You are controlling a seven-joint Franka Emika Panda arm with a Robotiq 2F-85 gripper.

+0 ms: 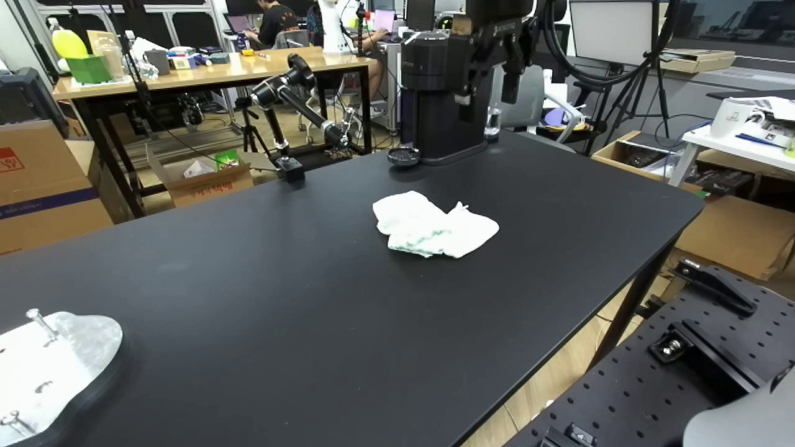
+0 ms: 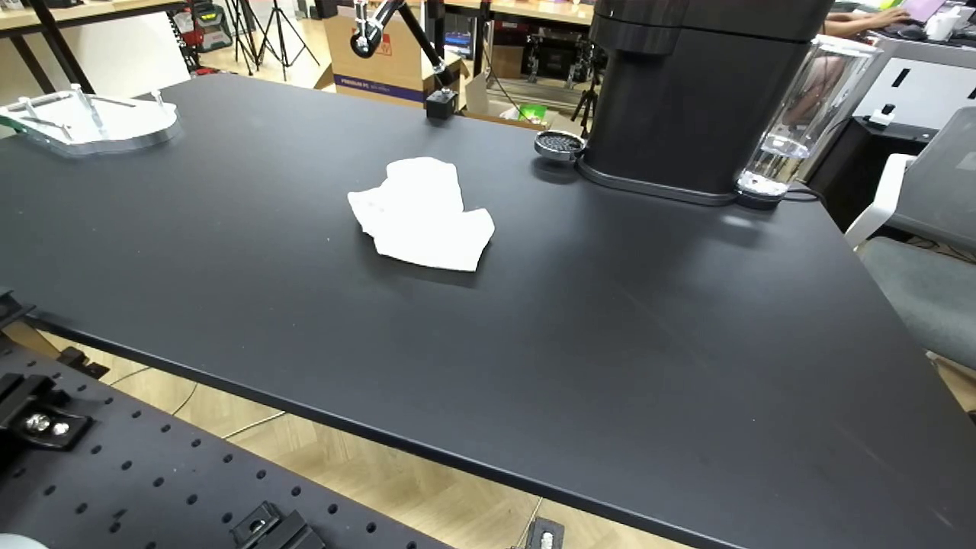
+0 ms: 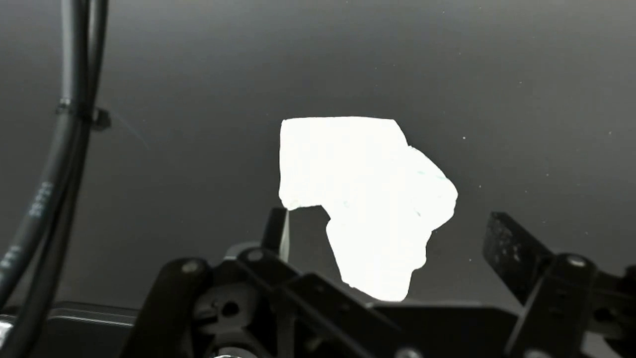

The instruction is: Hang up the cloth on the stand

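I think this job has hardly begun. The crumpled white cloth [image 1: 431, 226] lies flat down on the black table [image 1: 298, 323], loosely folded over itself, with a little pale green showing in the folds. It is not hanging on anything.

The gripper [image 3: 387, 221] is up in the air over the table. Its two fingers [image 3: 512, 253] are spread wide apart, and they hold nothing. From the wrist, you can see the cloth below, mostly in the gap between them, but they are well above it and do not touch it.

I can't say for sure which thing is the stand. My best guess is the jointed black arm [image 1: 267, 93] fixed at the table's edge, because it sticks up and a cloth could drape over it. No cloth is on it. The coffee machine [image 2: 675, 114] is along that same edge, and the metal plate with bolts [image 1: 62, 369] sits well apart from the cloth; neither looks right for hanging.

So, by my guess, nearly all the work is left: go down, pinch some cloth, lift it, carry it to the stand, lay it over and let go
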